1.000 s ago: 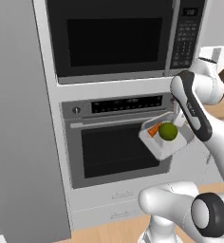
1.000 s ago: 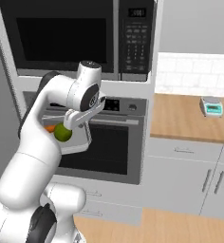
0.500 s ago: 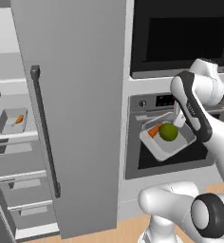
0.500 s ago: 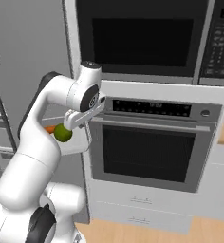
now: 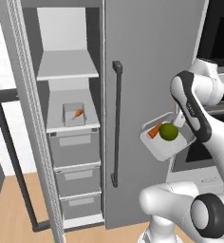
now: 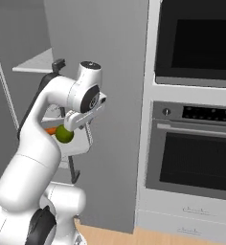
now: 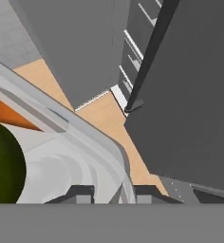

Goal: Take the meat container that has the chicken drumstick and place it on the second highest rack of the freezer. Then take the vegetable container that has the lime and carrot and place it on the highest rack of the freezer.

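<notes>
My gripper (image 5: 180,124) is shut on the rim of the vegetable container (image 5: 159,145), a white tray holding the dark-green lime (image 5: 169,132) and the orange carrot (image 5: 154,130). I hold it in the air in front of a closed grey door. Up close, the hand view has the lime (image 7: 4,167), the carrot (image 7: 9,114) and the tray rim (image 7: 88,138) between my fingertips (image 7: 80,192). To the left the freezer (image 5: 69,42) stands open. The meat container (image 5: 72,114) with the chicken drumstick (image 5: 79,113) rests on the second highest rack (image 5: 57,124). The highest rack (image 5: 66,66) is bare.
The closed grey door with a dark bar handle (image 5: 116,123) stands between the tray and the freezer opening. The freezer's open door (image 5: 31,123) hangs at the far left. Three grey drawers (image 5: 75,149) sit under the racks. The oven (image 6: 198,158) is to the right.
The whole picture has shifted: the base has driven left, from the oven to the open freezer. The tray stays in my grip, at the same place relative to the arm.
</notes>
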